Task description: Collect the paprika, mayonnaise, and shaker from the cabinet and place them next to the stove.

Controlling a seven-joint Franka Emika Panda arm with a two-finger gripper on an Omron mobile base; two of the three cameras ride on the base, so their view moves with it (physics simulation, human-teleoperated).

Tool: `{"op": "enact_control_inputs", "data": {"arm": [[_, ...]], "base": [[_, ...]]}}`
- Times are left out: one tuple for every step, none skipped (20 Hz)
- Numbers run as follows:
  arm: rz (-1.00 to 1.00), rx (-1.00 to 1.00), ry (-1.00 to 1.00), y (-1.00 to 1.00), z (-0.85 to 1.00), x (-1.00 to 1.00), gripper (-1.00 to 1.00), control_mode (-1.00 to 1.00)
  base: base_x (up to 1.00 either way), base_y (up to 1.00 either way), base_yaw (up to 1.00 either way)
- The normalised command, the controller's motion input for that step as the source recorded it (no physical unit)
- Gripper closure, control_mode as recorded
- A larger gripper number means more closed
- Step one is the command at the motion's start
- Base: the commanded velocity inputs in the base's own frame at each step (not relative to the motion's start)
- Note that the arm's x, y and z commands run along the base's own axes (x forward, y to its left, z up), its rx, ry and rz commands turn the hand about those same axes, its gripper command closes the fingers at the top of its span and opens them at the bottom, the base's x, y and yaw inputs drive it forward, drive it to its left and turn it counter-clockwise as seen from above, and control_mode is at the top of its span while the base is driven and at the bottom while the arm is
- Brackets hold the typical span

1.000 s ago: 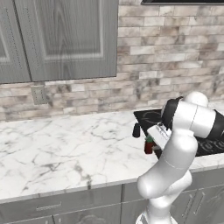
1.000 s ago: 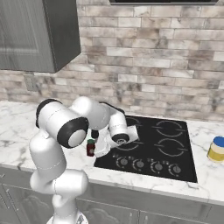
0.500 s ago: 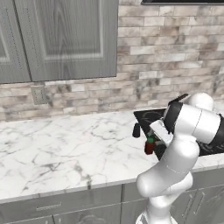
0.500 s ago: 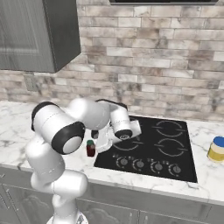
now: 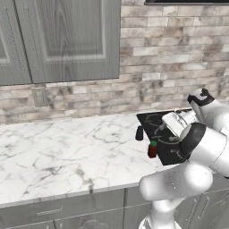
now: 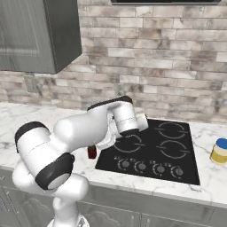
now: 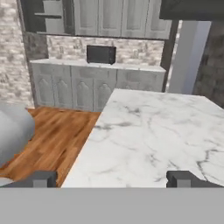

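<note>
Paprika (image 5: 153, 149) stands on counter, apart from tool (image 7: 112, 178).

The white marble counter (image 5: 67, 152) is bare across the left and centre of the left base view. Obstacles stand at centre right: a small dark-red jar (image 5: 153, 149) and a small black shaker (image 5: 139, 133) at the black cooktop's (image 6: 155, 150) left edge.

Arm folded low, jaws wide apart

The white arm bends sharply at its dark elbow, forearm reaching sideways. In the hand view the gripper (image 7: 112, 178) points level, its two dark fingertips (image 7: 43, 178) standing far apart with nothing between them.
</note>
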Motion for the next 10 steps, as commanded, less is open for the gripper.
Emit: {"op": "enact_control_inputs", "data": {"arm": [[0.0, -0.03, -0.15, 0.0, 0.95, -0.65, -1.0, -1.0], [0.0, -0.04, -0.15, 0.09, 0.92, -0.63, -1.0, -1.0], [-0.02, -0.05, -0.17, 0.15, 0.95, -0.66, -1.0, -1.0], [-0.02, -0.05, -0.16, 0.19, 0.98, -0.7, -1.0, -1.0], [-0.02, -0.06, -0.15, 0.24, 1.0, -0.72, -1.0, -1.0], [-0.02, -0.06, -0.15, 0.26, 1.0, -0.74, -1.0, -1.0], [-0.02, -0.06, -0.14, 0.32, 0.94, -0.71, -1.0, -1.0], [-0.02, -0.08, -0.13, 0.41, 0.92, -0.7, -1.0, -1.0], [-0.03, -0.08, -0.14, 0.46, 0.92, -0.68, -1.0, -1.0], [-0.03, -0.09, -0.13, 0.51, 0.94, -0.68, -1.0, -1.0]], "base": [[0.0, 0.0, 0.0], [0.0, 0.0, 0.0], [0.0, 0.0, 0.0], [0.0, 0.0, 0.0], [0.0, 0.0, 0.0], [0.0, 0.0, 0.0], [0.0, 0.0, 0.0], [0.0, 0.0, 0.0], [0.0, 0.0, 0.0], [0.0, 0.0, 0.0]]}}
